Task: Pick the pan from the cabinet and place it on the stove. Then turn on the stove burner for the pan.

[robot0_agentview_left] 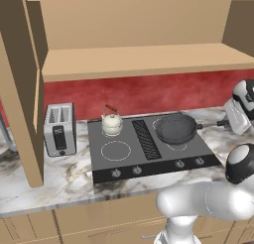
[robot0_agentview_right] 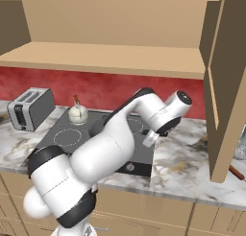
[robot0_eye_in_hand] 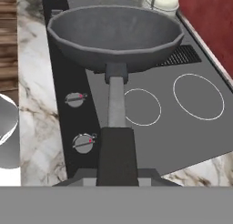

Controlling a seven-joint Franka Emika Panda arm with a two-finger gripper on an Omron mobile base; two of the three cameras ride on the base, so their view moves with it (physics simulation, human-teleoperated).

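Tool (robot0_eye_in_hand: 117,170): we are clamping it on the pan's (robot0_eye_in_hand: 113,36) handle end, holding the pan level over the stove's (robot0_agentview_left: 119,161) front right burner for placement.

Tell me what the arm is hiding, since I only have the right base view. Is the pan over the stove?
Observer: Yes. In the left base view the pan is over the right side of the stove, above the front right ring.
Operator: Is the gripper on it?
Observer: The hand view shows the gripper shut on the outer end of the pan's handle. I cannot tell whether the pan touches the glass.
Operator: Is anything close to the pan?
Observer: The kettle stands on the rear left ring, apart from the pan, with the vent between them.
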